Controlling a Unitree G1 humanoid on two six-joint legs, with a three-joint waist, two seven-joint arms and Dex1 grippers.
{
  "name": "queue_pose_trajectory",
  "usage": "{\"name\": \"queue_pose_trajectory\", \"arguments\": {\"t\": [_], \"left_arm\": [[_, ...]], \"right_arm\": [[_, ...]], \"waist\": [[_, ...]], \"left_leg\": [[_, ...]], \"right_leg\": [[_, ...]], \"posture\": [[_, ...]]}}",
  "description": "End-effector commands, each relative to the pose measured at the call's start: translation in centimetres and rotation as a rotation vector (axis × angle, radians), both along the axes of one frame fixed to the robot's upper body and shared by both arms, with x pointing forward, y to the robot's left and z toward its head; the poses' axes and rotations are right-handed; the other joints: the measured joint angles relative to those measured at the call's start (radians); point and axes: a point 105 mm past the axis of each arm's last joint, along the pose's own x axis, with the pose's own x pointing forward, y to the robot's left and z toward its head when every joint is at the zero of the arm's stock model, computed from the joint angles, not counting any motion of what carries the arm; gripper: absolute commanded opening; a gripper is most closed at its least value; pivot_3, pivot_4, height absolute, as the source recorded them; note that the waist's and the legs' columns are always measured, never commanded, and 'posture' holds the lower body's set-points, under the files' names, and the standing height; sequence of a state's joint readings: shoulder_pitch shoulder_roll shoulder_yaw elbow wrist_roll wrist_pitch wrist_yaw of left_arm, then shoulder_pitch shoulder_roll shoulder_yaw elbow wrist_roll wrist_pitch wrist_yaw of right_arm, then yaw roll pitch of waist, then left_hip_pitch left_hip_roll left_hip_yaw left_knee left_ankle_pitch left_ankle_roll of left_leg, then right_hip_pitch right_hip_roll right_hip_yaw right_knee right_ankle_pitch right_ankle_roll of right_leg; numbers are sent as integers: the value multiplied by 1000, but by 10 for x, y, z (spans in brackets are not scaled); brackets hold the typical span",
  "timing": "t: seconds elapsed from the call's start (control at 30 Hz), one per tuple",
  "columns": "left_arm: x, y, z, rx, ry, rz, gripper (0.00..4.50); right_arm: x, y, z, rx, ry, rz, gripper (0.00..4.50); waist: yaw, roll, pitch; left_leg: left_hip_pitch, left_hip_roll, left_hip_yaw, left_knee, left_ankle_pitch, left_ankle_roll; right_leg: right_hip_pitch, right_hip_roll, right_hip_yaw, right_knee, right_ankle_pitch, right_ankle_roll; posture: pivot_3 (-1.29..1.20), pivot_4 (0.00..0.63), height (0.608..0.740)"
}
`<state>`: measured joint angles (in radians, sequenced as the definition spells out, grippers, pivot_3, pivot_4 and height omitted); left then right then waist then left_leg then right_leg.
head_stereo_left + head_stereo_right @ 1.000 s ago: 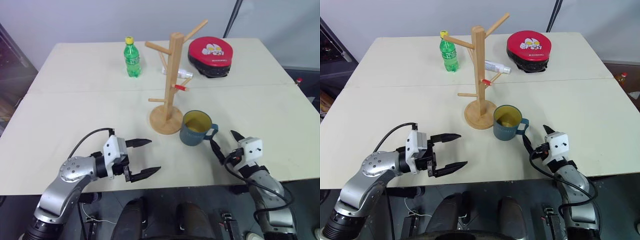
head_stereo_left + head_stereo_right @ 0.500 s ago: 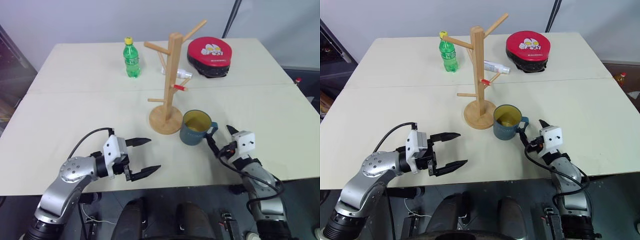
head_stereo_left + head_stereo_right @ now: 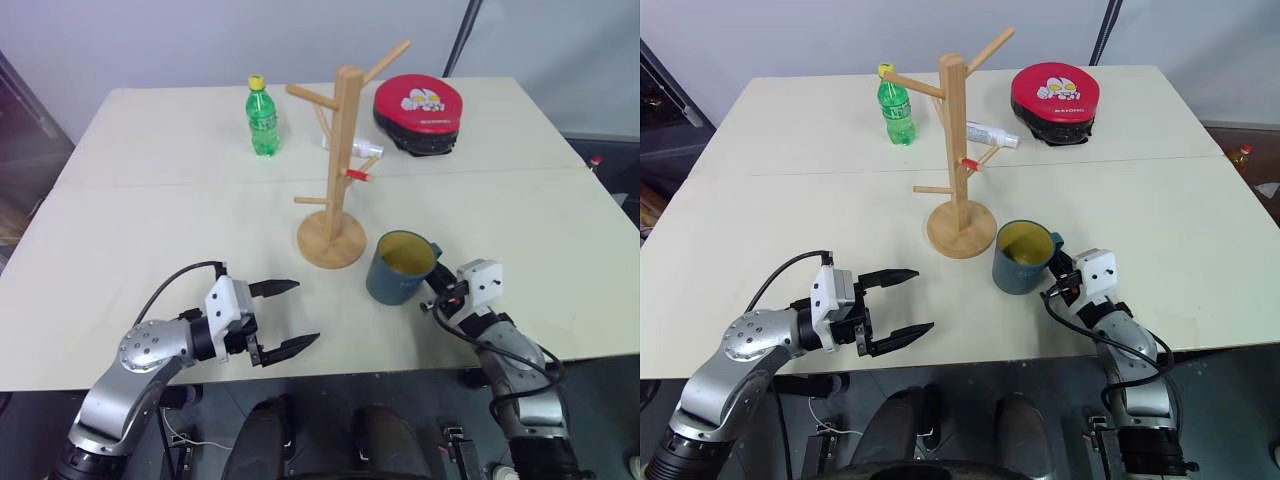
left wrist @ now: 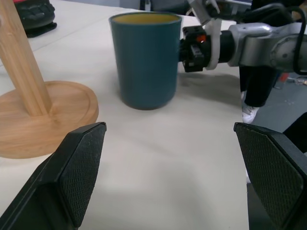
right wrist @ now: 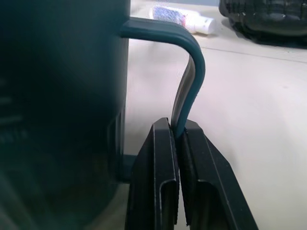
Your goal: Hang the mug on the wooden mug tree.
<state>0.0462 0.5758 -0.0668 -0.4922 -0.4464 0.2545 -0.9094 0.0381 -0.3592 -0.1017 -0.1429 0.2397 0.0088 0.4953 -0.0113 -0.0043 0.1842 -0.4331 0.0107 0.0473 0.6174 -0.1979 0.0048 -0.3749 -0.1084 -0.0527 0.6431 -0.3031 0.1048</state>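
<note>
Resting on cream table (image 3: 150, 210) | right gripper (image 3: 437, 293) jaws pinching mug (image 3: 400, 267) handle | left gripper (image 3: 283, 317) jaws wide, empty

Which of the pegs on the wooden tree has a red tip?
On the wooden mug tree, the short peg low on the right side of the post, toward the mug. The other pegs are plain wood.

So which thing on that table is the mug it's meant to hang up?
Find the wooden mug tree standing mid-table. Just in front of its round base, toward the robot's right, sits the mug, its handle pinched by the right gripper. It is dark teal outside and yellow inside, unlike the green bottle farther back.
</note>
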Motion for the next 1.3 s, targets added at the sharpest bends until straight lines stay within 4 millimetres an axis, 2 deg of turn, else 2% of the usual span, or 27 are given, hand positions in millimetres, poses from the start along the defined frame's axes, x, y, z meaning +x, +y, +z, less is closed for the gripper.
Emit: {"name": "queue_pose_trajectory", "arguments": {"t": [0.03,0.1,0.17,0.23,0.33,0.5,0.8,1.03,1.3], "left_arm": [[-1,0,5,-11,-33,3,4500],[0,2,4,-10,-35,9,4500],[4,2,6,-29,-36,21,4500],[7,2,9,-57,-36,32,4500],[11,0,15,-85,-44,40,4500],[17,1,27,-134,-62,67,4500],[21,5,41,-172,-83,104,4500],[23,11,70,-254,-110,111,4500],[20,5,95,-266,-162,64,4500]], "right_arm": [[-12,21,42,-231,-154,173,55],[-14,26,55,-365,-211,225,55],[-8,32,99,-448,-338,244,55],[-5,37,130,-498,-410,257,55],[1,42,149,-567,-414,280,55],[6,51,159,-596,-397,311,55],[13,62,165,-626,-387,335,55],[24,68,166,-657,-364,331,55],[40,74,158,-702,-320,301,55]], "waist": [[0,0,0],[0,0,0],[-2,0,0],[-2,1,1],[7,-3,-1],[22,-4,-1],[21,-4,-1],[21,-4,-1],[18,-4,-1]], "left_leg": [[0,0,0,0,0,0],[1,0,1,0,0,0],[2,0,1,0,0,0],[3,0,2,1,0,0],[4,1,2,1,0,0],[3,1,2,1,0,0],[3,1,2,1,0,0],[3,1,2,1,0,0],[3,1,2,1,0,0]], "right_leg": [[0,-1,0,0,0,0],[0,-1,1,1,0,0],[0,-1,1,2,0,0],[0,-1,3,3,0,0],[0,0,3,3,0,0],[1,-2,1,2,-1,0],[1,-2,1,3,0,0],[1,-2,1,3,0,0],[1,1,1,3,0,0]], "posture": [[0,150,740],[0,150,740],[0,150,740],[0,150,740],[0,150,740],[0,150,740],[0,150,740],[0,150,740],[0,150,740]]}}
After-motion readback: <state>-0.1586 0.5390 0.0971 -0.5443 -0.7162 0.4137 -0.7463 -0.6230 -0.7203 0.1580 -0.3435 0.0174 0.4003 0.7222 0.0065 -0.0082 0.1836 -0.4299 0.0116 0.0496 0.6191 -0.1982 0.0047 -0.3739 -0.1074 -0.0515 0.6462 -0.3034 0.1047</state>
